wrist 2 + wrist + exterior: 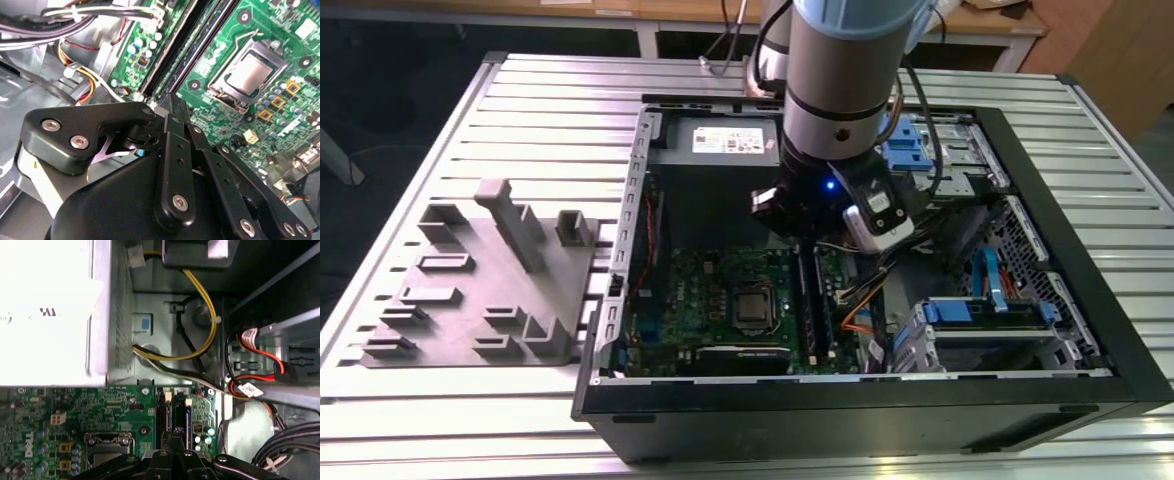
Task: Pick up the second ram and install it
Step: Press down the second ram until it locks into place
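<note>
My fingers (172, 444) are clenched above the slots (175, 417), where the ram (815, 300) seems to sit at the board's (720, 305) three o'clock edge; I should press straight down, evenly.

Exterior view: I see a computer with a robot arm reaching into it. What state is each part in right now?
Computer case, lying on its side, open on top.
Processor socket, latched shut, chip bare, no cooler on it.
Gripper, low inside the case, at the memory slots.
</note>
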`<state>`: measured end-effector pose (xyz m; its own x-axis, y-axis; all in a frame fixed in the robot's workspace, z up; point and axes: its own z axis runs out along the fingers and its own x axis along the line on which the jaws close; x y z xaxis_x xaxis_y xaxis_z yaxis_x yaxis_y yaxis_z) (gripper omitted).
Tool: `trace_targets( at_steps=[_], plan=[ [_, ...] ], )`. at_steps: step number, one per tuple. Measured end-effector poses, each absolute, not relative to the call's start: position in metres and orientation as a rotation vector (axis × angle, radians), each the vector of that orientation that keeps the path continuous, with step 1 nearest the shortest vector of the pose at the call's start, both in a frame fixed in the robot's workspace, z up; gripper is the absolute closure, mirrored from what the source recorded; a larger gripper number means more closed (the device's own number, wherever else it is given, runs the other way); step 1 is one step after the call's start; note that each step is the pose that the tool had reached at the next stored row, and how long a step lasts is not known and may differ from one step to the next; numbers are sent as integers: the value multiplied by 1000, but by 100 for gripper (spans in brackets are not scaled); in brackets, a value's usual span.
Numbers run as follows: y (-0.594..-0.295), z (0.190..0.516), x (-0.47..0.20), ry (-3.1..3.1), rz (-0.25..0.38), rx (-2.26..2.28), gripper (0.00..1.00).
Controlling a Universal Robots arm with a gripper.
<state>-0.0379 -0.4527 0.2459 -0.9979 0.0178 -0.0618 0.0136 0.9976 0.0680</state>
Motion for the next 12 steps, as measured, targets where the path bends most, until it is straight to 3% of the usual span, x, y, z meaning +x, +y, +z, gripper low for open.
trace_targets(
  at_steps=[12],
  plan=[
    [-446, 235, -37, 3077, 104, 24, 93]
  ],
)
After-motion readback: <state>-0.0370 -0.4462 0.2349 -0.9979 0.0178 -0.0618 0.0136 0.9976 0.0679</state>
